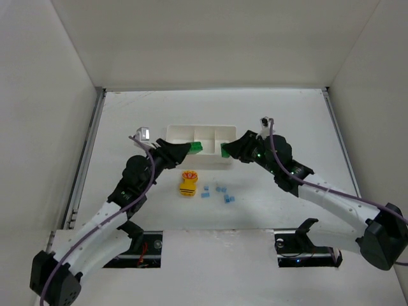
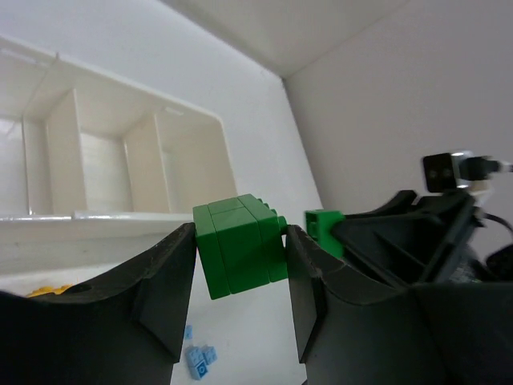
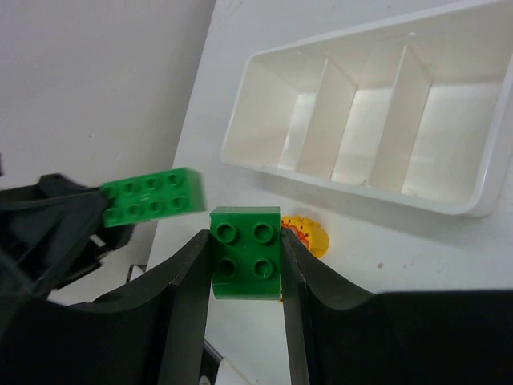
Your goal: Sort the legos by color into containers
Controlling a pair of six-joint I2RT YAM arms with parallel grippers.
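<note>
Tray (image 1: 201, 135): three square compartments, bare glossy white. Beside it, your left claw (image 2: 240, 241) and right claw (image 3: 244, 245) each pinch studded green bricks (image 3: 245, 265).

The right gripper (image 3: 245, 250) pinches a square green brick (image 3: 245, 269), a longer green brick (image 3: 154, 195) alongside, the tray (image 3: 268, 120) beyond, perhaps a yellow brick (image 3: 311, 237) behind.

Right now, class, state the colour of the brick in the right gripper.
Bright green. The brick in the right gripper shows best in the right wrist view.
</note>
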